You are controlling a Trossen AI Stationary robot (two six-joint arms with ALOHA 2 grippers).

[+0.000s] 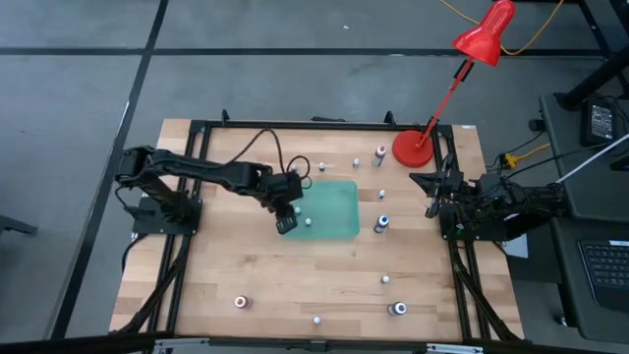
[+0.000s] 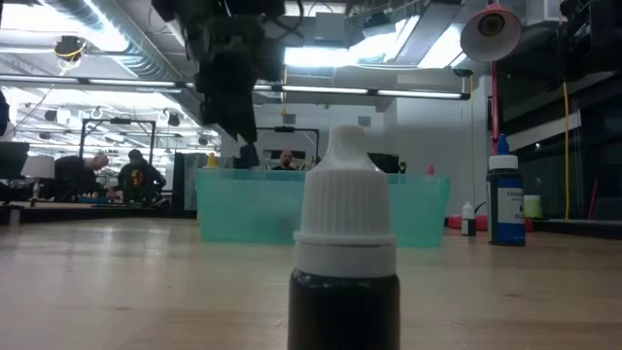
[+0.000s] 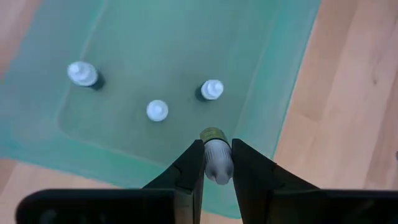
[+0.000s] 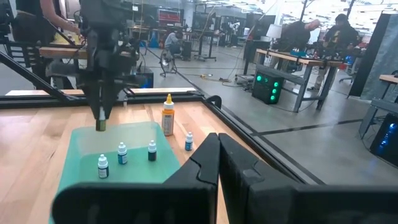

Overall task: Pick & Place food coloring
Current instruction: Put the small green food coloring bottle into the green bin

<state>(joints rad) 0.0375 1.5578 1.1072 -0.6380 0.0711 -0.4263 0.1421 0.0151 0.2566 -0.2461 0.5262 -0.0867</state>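
My left gripper [image 3: 217, 163] pinches one food coloring bottle [image 3: 217, 158] by its whitish cap, fingers pressed against both sides, with the bottle's olive-coloured body pointing down toward the green tray [image 3: 273, 74]. The held bottle hangs above the tray's edge nearest my left arm, clear of the tray floor. Three more small bottles [image 3: 157, 111] stand upright inside the tray, apart from one another, each showing a pale cap. In the high view my left gripper [image 1: 286, 222] sits over that same edge of the green tray [image 1: 339, 197]. Other bottles stand scattered on the wooden table [image 1: 226, 265] around the tray: a blue-bodied one [image 1: 381, 223] just beside the tray's far edge, one near the base of the red desk lamp [image 1: 414, 147], and several along the table's front edge, including the dark-bodied bottle [image 2: 345, 248] closest to the low camera. My right gripper [image 4: 217, 155] waits at the table edge on the far side of the tray, fingers pressed together, holding nothing.
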